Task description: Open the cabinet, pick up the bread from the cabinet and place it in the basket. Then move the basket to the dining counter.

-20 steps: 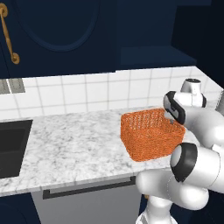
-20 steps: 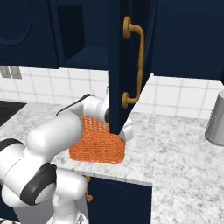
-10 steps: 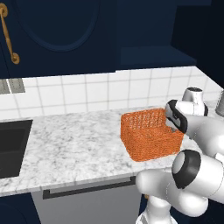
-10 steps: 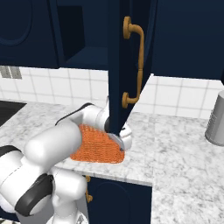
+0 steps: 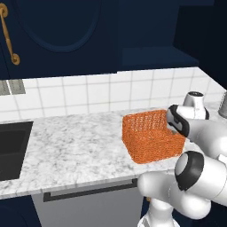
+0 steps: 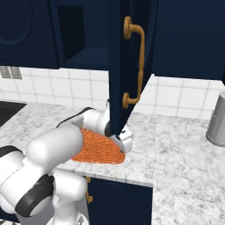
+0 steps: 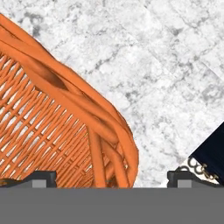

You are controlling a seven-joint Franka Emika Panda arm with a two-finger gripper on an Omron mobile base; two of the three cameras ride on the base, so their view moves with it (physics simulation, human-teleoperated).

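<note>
I've got the tool [image 7: 111, 179] spread astride the basket [image 5: 152, 136] rim on the counter [image 5: 71, 146], so next I pinch and lift.

Glossy white rounded arm [image 5: 195, 177], apparently black joints.

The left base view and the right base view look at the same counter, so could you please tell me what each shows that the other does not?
Left base view alone: the basket's inside, with no bread seen in it. Right base view alone: the open cabinet door edge-on with its brass handle, and a grey canister. Both share the basket, the marble worktop, the tiled wall and the arm.
</note>
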